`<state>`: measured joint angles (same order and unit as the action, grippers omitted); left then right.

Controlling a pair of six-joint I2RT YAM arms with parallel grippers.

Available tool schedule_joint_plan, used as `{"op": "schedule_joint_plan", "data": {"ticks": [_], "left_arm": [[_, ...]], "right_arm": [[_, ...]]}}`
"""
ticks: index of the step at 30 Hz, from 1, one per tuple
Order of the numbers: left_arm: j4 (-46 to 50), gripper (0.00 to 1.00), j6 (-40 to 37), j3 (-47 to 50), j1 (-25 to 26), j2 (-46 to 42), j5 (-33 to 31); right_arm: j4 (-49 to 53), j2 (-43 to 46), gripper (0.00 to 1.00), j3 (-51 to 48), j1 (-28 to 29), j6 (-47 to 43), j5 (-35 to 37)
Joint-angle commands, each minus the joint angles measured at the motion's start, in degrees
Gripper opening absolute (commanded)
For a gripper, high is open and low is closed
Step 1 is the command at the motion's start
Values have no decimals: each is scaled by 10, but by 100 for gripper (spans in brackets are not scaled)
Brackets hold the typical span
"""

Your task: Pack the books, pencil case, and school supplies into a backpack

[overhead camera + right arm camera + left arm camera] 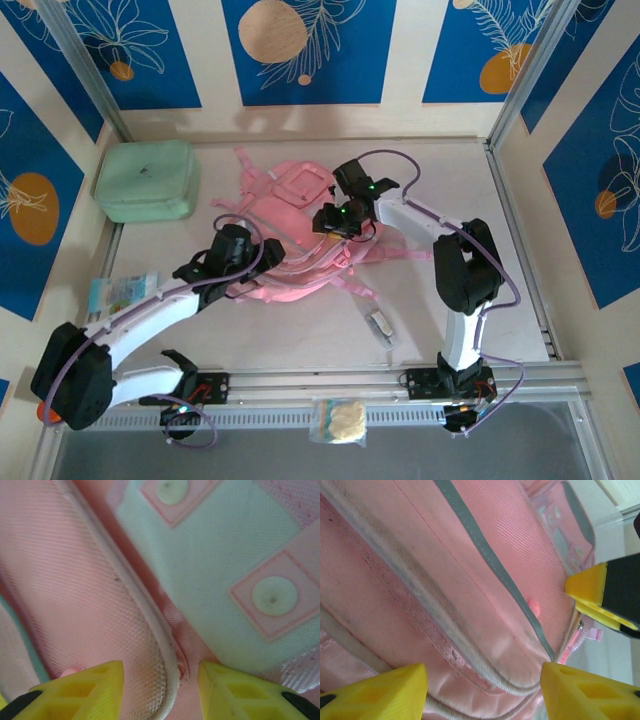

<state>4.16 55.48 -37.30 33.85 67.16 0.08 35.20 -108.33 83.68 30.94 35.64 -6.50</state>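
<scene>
the pink backpack (290, 270) lies in the middle of the table (300, 335). the left gripper (482, 695) hangs over its side, jaws released and wide apart. the right gripper (160, 690) is parted too, straddling a piped seam (145, 610) without pinching it.

1. The left arm (150, 315) covers the near-left part of the backpack (290, 225); the right end effector (338, 220) hides its middle.
2. The teal packet (118, 292) has its near edge under that arm.
3. The marks on the small grey-white item (381, 327) are too small to read.
4. In the right wrist view the backpack runs past every edge, and the lower edge cuts off the yellow fingertips (375, 692).
</scene>
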Motion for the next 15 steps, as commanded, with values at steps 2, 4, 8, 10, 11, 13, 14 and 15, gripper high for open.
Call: {"op": "schedule_joint_plan", "data": {"ticks": [2, 4, 8, 10, 11, 13, 14, 15], "left_arm": [[-55, 62, 1, 1, 3, 25, -30], [-56, 63, -5, -7, 2, 39, -36], [-66, 64, -30, -28, 0, 65, -36], [-66, 64, -46, -44, -6, 80, -38], [-65, 64, -52, -52, -11, 86, -37], [-66, 64, -62, -72, -26, 100, -17], [-65, 64, -66, -81, -32, 105, -12], [-65, 65, -69, -88, -36, 109, -8]], "right_arm": [[1, -4, 41, 4, 0, 4, -37], [-10, -3, 30, 3, 0, 1, -53], [-22, 6, 8, 1, 0, 2, -68], [-27, 17, 3, 0, -8, 15, -68], [-34, 24, 1, -3, -10, 24, -70], [-56, 42, 0, -16, -17, 41, -84], [-60, 53, 0, -19, -18, 48, -84], [-65, 65, 0, -24, -18, 58, -83]]}}
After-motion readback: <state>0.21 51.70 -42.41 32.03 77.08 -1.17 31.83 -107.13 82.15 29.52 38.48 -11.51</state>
